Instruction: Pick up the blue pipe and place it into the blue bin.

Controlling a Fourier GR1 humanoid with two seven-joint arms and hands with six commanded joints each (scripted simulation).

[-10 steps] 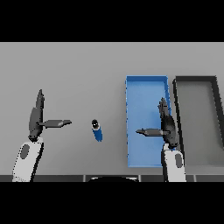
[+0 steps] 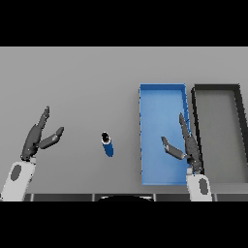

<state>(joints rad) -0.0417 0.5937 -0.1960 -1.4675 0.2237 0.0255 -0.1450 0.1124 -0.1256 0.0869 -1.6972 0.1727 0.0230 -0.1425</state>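
The short blue cylindrical pipe (image 2: 107, 144) stands upright on the flat grey table (image 2: 77, 87), a little left of the middle of the head view. Its dark open end points up and in the view its body runs down toward the lower edge, slightly slanted. Nothing touches it.

To its right, with a strip of bare table between, sits the shallow rectangular blue bin (image 2: 162, 99), its long side running away from the robot. Just beside that bin on the right stands a rectangular black-walled bin (image 2: 217, 88) with a grey floor, of like shape.

The robot's right hand (image 2: 186, 145) shows over the near right part of the blue bin. Its fingers are straight and point away from the robot, the thumb stretched out to the left; it holds nothing.

The left hand (image 2: 38, 136) shows well to the left of the pipe, over the table. Its fingers are also straight and spread from the thumb, pointing up and to the right, and it too holds nothing.
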